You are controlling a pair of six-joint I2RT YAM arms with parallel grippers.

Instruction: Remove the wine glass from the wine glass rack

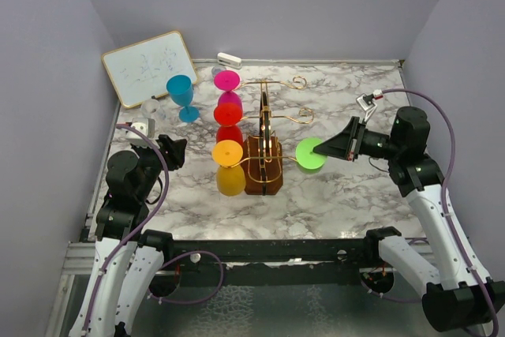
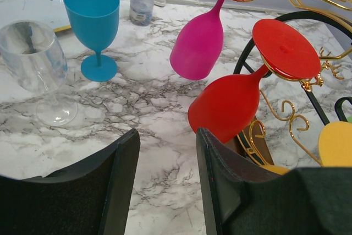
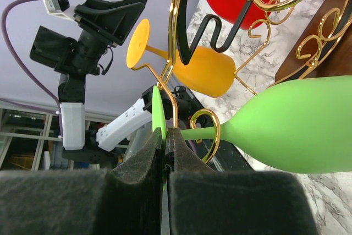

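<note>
The gold wire wine glass rack (image 1: 264,128) stands on a brown wooden base mid-table. A pink (image 1: 227,80), a red (image 1: 228,114) and a yellow glass (image 1: 227,154) hang upside down on its left side. A green wine glass (image 1: 310,154) hangs on the right hook. My right gripper (image 1: 323,147) is shut on the green glass's foot (image 3: 157,111). Its stem (image 3: 201,132) sits in the gold hook (image 3: 212,130) and the bowl (image 3: 297,125) hangs below the foot. My left gripper (image 2: 165,152) is open and empty, left of the rack, near the red glass (image 2: 228,105).
A blue goblet (image 1: 181,94) and a clear glass (image 2: 36,61) stand on the marble table (image 1: 339,195) at the left. A whiteboard (image 1: 150,66) leans at the back left, with a small white eraser (image 1: 229,59) behind the rack. Grey walls close in on three sides.
</note>
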